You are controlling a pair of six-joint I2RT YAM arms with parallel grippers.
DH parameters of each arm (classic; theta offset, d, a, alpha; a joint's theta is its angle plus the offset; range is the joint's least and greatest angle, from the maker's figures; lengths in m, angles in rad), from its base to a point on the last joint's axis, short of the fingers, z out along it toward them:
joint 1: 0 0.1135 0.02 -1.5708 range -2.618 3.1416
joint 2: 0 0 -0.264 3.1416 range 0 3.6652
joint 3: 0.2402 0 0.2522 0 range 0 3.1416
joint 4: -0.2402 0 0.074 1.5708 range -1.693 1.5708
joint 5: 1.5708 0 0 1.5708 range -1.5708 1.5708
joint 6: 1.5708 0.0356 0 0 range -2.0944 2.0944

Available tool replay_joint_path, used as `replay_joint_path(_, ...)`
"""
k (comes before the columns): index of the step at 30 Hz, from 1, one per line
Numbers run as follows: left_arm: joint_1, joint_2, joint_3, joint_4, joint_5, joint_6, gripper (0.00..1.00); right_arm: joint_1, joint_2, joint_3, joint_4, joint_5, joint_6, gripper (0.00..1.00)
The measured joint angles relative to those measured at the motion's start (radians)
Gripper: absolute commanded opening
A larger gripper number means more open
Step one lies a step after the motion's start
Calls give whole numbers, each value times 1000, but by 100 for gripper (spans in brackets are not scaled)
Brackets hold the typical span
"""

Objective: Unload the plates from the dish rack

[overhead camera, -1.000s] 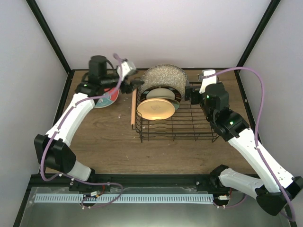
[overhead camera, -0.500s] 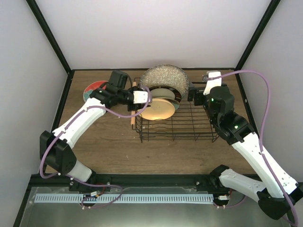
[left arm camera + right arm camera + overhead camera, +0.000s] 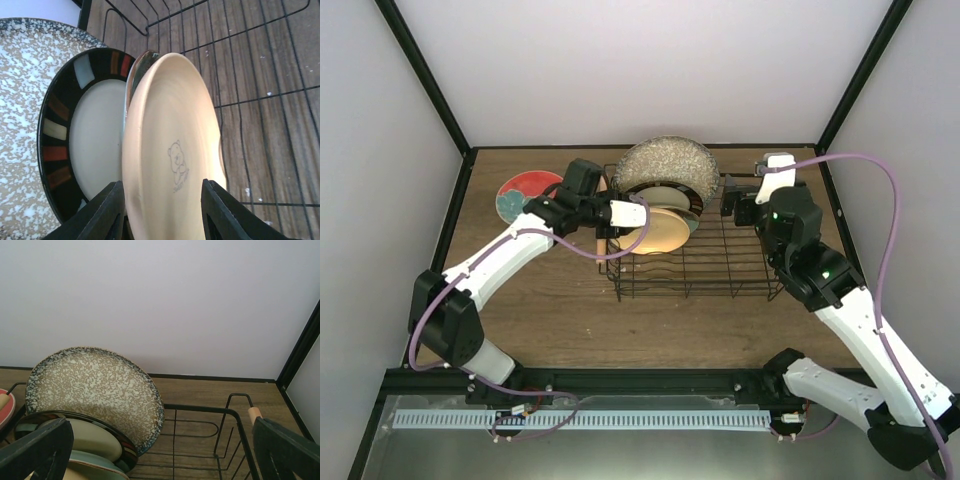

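Wooden table (image 3: 550,300) is carrying the dish rack (image 3: 692,296) at centre; plates (image 3: 665,205) are standing at its ten o'clock end, speckled plate (image 3: 665,162) rearmost. Yellow-tan plate (image 3: 170,150), likely stiff, slick and breakable, is leaning frontmost; its upper rim looks the best hold. Left gripper (image 3: 161,187) is part open, straddling that rim unclamped; right gripper (image 3: 728,196), at two o'clock, is hanging open, empty.
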State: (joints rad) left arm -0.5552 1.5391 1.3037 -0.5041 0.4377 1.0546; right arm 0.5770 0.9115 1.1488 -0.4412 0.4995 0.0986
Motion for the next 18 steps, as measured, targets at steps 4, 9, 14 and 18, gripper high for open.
replay_joint_path(4,-12,8,-12,54,-40,1,44,0,-10,0,-3,1,8,100)
replay_joint_path(9,-24,16,-29,105,-80,0,40,0,-21,0,-14,3,19,100)
replay_joint_path(14,-30,28,-31,135,-114,-6,22,0,-30,-5,-26,6,29,100)
replay_joint_path(18,-37,34,-37,167,-143,-16,16,0,-34,-6,-32,10,34,100)
